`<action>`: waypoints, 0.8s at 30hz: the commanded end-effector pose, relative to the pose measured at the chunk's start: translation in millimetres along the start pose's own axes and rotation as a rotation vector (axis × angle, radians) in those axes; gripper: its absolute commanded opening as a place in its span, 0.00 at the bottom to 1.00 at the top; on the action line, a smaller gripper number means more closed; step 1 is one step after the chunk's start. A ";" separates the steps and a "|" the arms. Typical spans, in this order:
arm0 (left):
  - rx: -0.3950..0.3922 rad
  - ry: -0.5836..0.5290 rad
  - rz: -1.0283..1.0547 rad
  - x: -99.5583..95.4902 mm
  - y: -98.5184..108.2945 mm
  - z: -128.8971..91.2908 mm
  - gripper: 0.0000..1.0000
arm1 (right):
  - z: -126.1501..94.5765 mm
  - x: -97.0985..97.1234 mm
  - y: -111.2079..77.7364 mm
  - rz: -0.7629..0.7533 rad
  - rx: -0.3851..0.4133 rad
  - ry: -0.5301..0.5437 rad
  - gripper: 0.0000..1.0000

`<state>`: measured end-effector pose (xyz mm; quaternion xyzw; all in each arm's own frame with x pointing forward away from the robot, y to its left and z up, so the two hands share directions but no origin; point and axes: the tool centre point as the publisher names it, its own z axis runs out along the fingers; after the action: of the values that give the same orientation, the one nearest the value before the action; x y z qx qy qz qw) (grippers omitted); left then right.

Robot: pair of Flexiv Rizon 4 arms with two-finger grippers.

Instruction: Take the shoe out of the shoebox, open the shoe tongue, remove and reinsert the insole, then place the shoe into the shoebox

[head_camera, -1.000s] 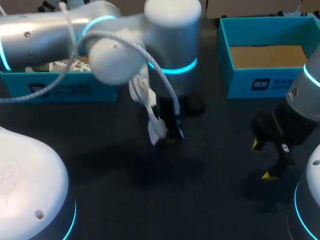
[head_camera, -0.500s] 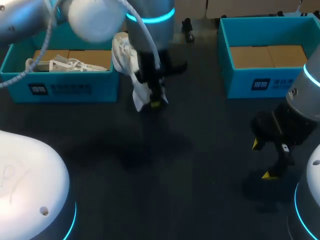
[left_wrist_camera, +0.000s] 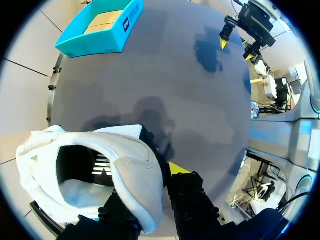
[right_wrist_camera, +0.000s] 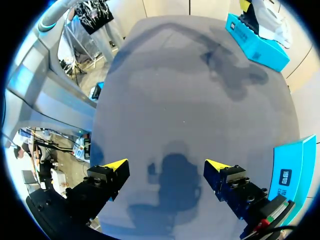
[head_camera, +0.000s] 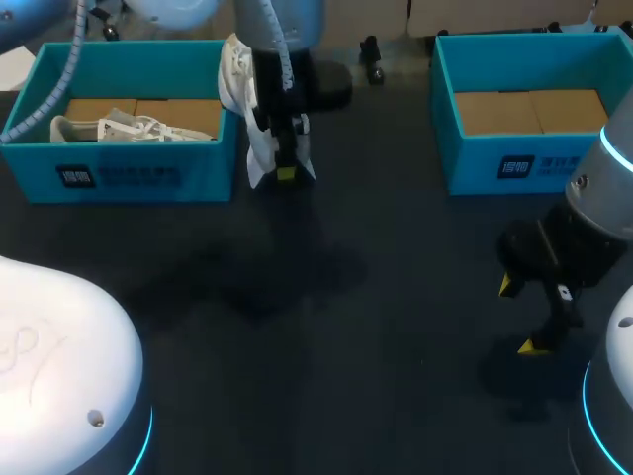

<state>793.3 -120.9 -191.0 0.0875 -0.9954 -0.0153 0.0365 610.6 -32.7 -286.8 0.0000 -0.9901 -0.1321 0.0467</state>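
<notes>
Left gripper (head_camera: 286, 170) clamped on shoe (left_wrist_camera: 100, 165) side wall; shoe hangs alongside fingers, shoebox (head_camera: 129, 178) just beside it. Right gripper (right_wrist_camera: 165, 164) wide apart, empty. I judge risk: single-wall pinch lets shoe swing, slip, or snag box rim.

Silver arms (head_camera: 605, 198), cyan light rings (head_camera: 615, 150), black fingers (right_wrist_camera: 100, 186), yellow tips (right_wrist_camera: 113, 165)

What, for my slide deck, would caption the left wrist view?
Left hand shut on a white shoe above the table.
</notes>
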 end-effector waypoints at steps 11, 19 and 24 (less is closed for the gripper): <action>0.009 -0.013 -0.010 -25.8 9.8 -6.8 0.00 | 1.4 -0.1 0.3 0.000 0.001 0.000 1.00; 0.056 -0.082 0.012 -89.3 40.3 -40.5 0.00 | 1.4 -0.1 0.3 0.000 0.001 0.000 1.00; 0.068 -0.071 -0.024 -129.0 58.5 -55.8 0.00 | 1.4 -0.1 0.3 0.000 0.001 0.000 1.00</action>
<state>897.9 -56.5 -150.2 0.1027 -0.9946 0.0068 -0.0147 610.6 -32.7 -286.8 0.0000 -0.9901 -0.1321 0.0467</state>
